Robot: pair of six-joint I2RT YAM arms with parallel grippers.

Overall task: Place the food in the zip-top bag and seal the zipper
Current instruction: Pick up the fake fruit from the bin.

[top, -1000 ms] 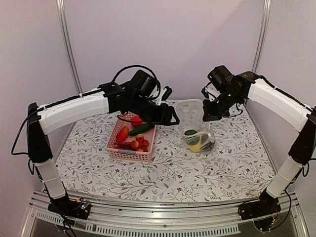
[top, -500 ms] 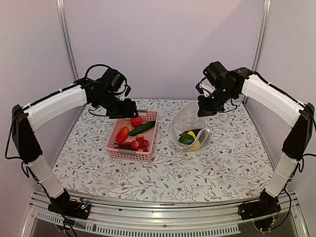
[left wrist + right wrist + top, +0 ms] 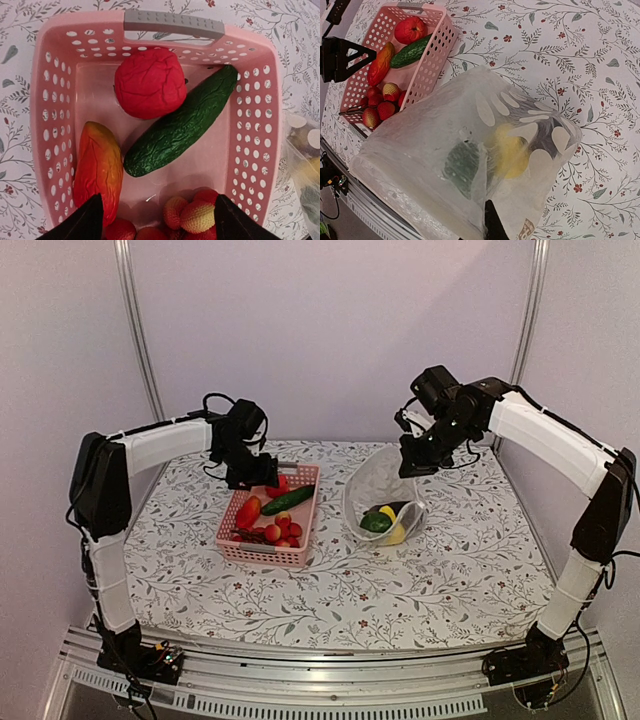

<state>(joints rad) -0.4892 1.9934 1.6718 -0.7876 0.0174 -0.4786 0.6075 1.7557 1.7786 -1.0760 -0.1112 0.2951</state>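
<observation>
While cucumber, pepper in basket, yellow piece, green piece in bag.

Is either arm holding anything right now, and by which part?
The right gripper pinches the zip-top bag by its mouth edge. The left gripper is open above the basket, holding nothing.

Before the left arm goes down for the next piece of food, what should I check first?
1. Left fingers open, nothing between them: ok.
2. Left fingers above the basket: ok.
3. Cucumber uncovered, nothing lying on it: ok.
4. Right fingers gripping the bag: ok.
5. Bag mouth open wide enough for the cucumber: cannot tell.
</observation>
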